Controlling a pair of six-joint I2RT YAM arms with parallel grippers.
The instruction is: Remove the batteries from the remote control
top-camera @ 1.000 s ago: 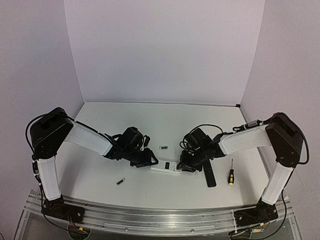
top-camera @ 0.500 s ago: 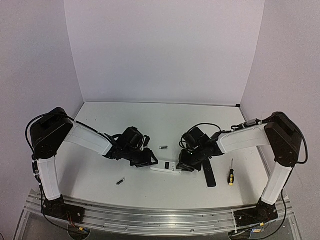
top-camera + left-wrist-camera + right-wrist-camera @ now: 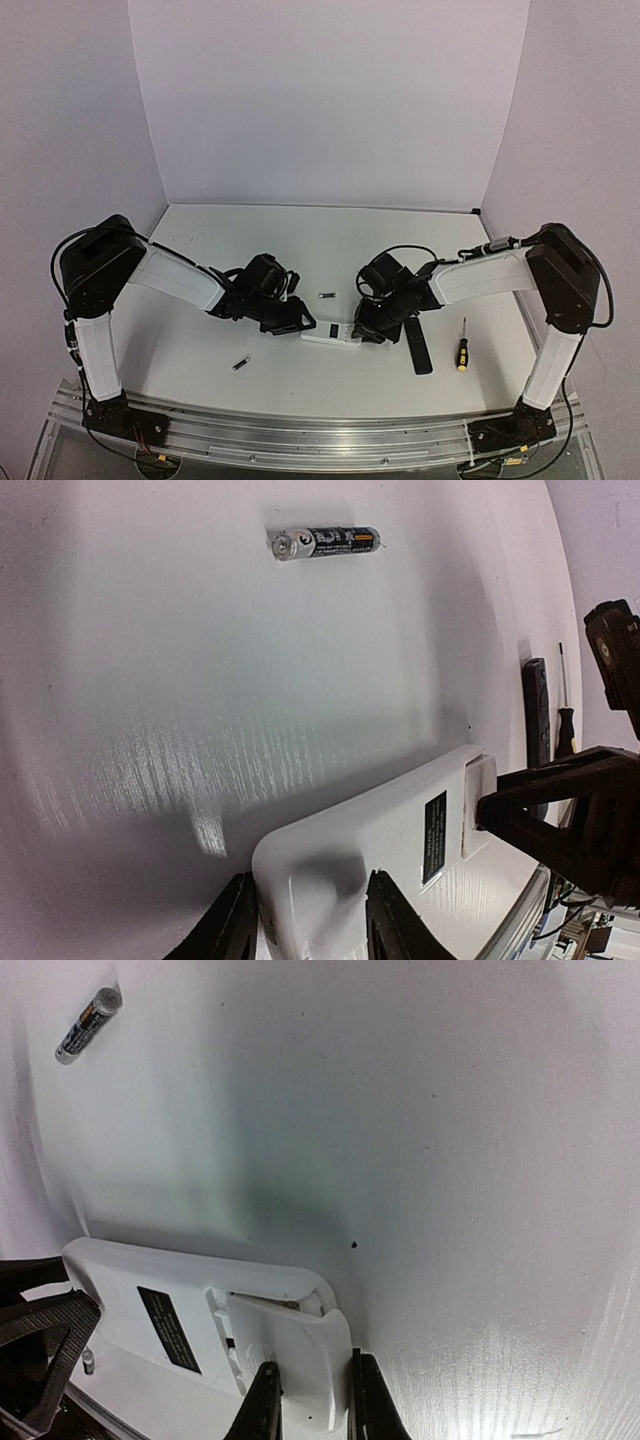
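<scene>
Remote [image 3: 333, 336], white and face down, lies at the middle of the counter [image 3: 300, 240], its long side running from 9 to 3 o'clock in the top view, with an arm at each end.

The left gripper [image 3: 303, 328] is at the 9 o'clock end. In the left wrist view this gripper [image 3: 310, 930] has its fingers [image 3: 235, 925] partly closed on either side of the remote [image 3: 380, 840], touching the rounded end and holding it.

The right gripper [image 3: 368, 333] is at the 3 o'clock end. In the right wrist view this gripper [image 3: 312, 1405] is nearly closed, pinching the corner of the lid [image 3: 290, 1335], a white flap at the end of the remote [image 3: 150, 1290]. The lid is tilted up a little from the body, with a dark gap along its inner edge. What lies under it cannot be made out. The left wrist view shows the lid [image 3: 478, 790] just proud of the end, with the right gripper's dark fingers against it.

Two batteries lie loose on the counter. The far battery [image 3: 324, 295] is near the remote at about 12 o'clock, apart from it; both wrist cameras see it [image 3: 325, 542] [image 3: 88, 1025]. The near battery [image 3: 241, 363] lies well apart at about 8 o'clock, below the left forearm.

A black bar [image 3: 418, 350] lies just beyond the 3 o'clock end, pointing roughly from 12 to 6. A screwdriver [image 3: 462, 352] lies beside it, farther toward 3 o'clock and apart from it.
</scene>
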